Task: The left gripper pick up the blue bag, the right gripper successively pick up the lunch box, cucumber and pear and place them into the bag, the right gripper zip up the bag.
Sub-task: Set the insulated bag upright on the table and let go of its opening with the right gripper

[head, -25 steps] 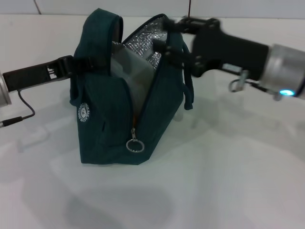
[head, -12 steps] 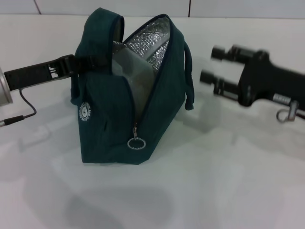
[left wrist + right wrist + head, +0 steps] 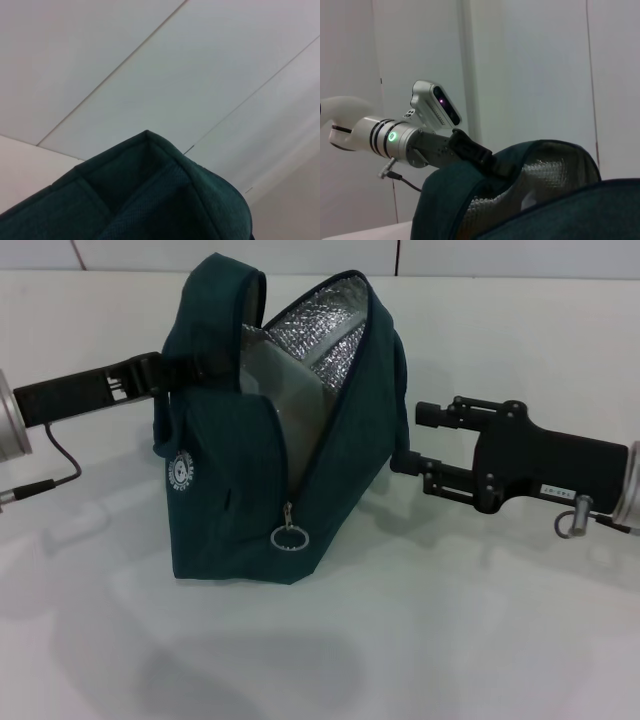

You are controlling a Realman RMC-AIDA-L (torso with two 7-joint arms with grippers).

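The blue bag (image 3: 240,490) stands upright mid-table with its mouth open and silvery lining showing. Its zipper ring pull (image 3: 289,538) hangs low at the front end. My left gripper (image 3: 172,370) comes in from the left, shut on the bag's upper edge by the handle. The lunch box (image 3: 275,400) shows as a clear panel standing inside the bag. My right gripper (image 3: 412,440) is open just right of the bag, level with its side handle loop. The cucumber and pear are out of view. Bag fabric (image 3: 150,200) fills the lower part of the left wrist view. The right wrist view shows the bag (image 3: 560,210) and the left gripper (image 3: 487,157).
The white table (image 3: 450,620) spreads around the bag. A thin black cable (image 3: 55,465) trails from the left arm at the table's left edge. A pale wall (image 3: 545,75) stands behind.
My right gripper has pulled out of the bag's mouth, moved right and dropped to the level of the bag's side. The left gripper keeps its hold and the bag barely shifts.
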